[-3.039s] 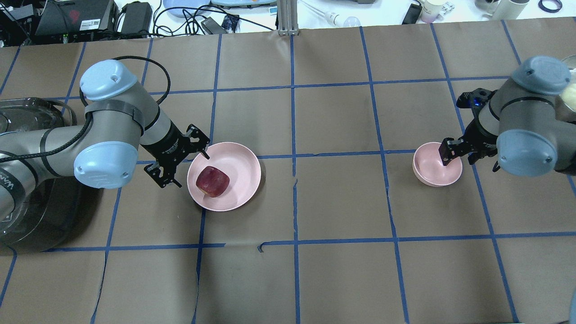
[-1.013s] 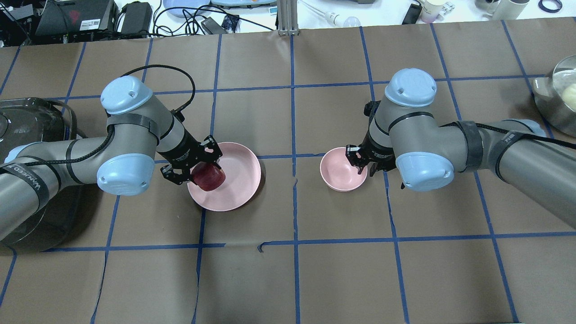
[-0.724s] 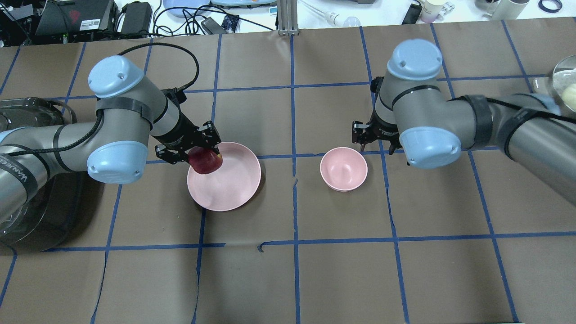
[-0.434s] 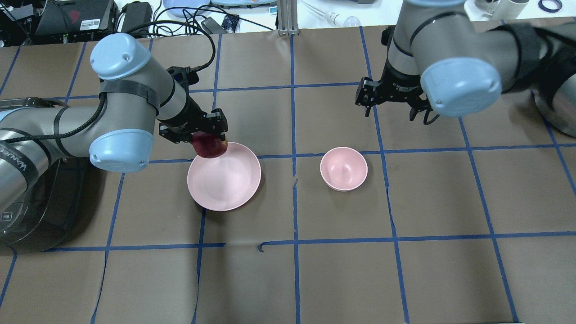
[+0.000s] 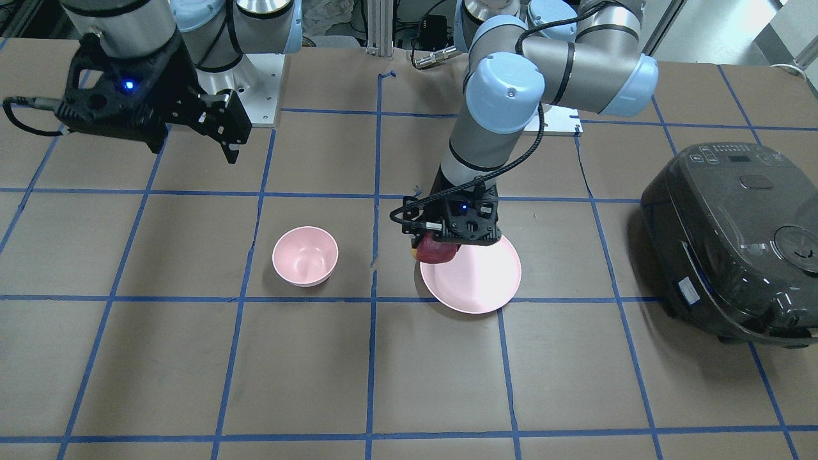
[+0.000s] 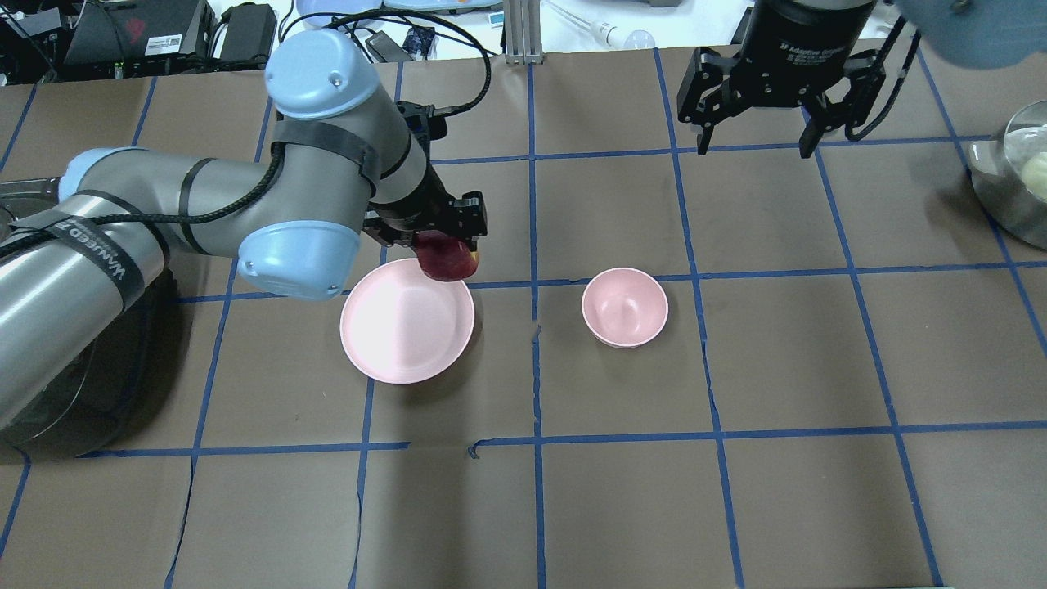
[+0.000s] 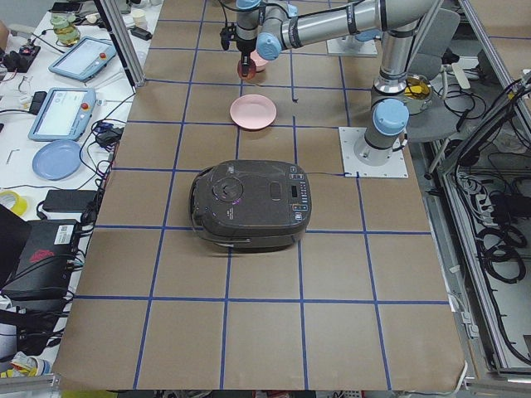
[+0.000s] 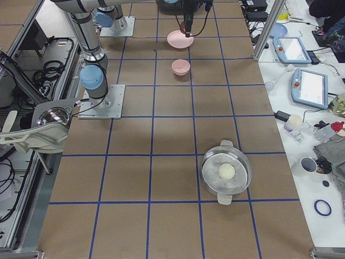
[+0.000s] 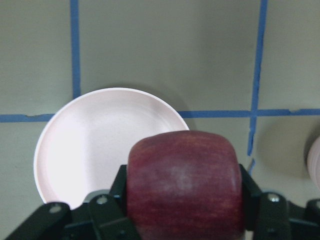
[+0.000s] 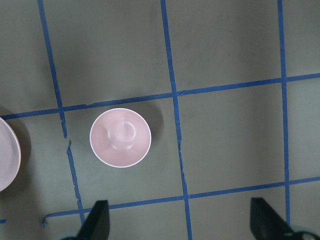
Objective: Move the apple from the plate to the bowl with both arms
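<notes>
My left gripper (image 6: 446, 245) is shut on the dark red apple (image 6: 446, 261) and holds it in the air over the far right rim of the pink plate (image 6: 401, 335). The left wrist view shows the apple (image 9: 184, 185) clamped between the fingers, with the plate (image 9: 90, 140) below. The plate holds nothing. The small pink bowl (image 6: 625, 307) stands to the right of the plate and holds nothing. My right gripper (image 6: 757, 147) is open and empty, raised high at the table's far side. Its wrist view shows the bowl (image 10: 120, 137) far below.
A black rice cooker (image 5: 735, 236) stands at my left end of the table. A metal pot (image 6: 1014, 184) with a pale round thing inside sits at the far right. Brown paper with blue tape lines covers the table (image 6: 622, 491).
My left gripper closed on the apple, lifted it off the plate and carried it right. My right gripper slid the bowl toward the middle, let go, opened and rose away to the far side.
</notes>
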`<state>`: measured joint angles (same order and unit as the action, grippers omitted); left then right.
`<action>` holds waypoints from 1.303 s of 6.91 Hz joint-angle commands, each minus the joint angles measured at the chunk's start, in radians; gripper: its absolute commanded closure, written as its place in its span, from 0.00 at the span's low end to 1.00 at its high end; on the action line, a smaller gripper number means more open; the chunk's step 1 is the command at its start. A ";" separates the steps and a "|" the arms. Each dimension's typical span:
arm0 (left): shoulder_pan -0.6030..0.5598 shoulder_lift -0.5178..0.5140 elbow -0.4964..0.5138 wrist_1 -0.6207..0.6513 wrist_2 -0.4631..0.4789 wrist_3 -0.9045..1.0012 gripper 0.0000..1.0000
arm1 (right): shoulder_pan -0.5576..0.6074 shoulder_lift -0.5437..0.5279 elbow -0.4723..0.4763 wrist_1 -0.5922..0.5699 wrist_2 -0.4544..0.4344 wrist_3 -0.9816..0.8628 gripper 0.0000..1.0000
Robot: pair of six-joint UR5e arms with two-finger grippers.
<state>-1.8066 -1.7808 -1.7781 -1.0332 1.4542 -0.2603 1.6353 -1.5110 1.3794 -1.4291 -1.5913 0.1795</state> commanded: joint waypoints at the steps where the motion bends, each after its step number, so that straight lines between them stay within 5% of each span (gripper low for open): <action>1: -0.122 -0.060 0.049 0.097 -0.006 -0.195 0.95 | 0.000 -0.002 -0.001 -0.005 0.005 -0.031 0.00; 8: -0.323 -0.271 0.083 0.305 0.008 -0.537 0.95 | 0.001 0.008 0.033 -0.056 0.005 -0.067 0.00; 9: -0.324 -0.290 0.080 0.308 0.008 -0.537 0.67 | 0.001 0.009 0.033 -0.056 0.005 -0.067 0.00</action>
<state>-2.1268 -2.0475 -1.6950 -0.7357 1.4616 -0.7939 1.6369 -1.5031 1.4127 -1.4847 -1.5861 0.1120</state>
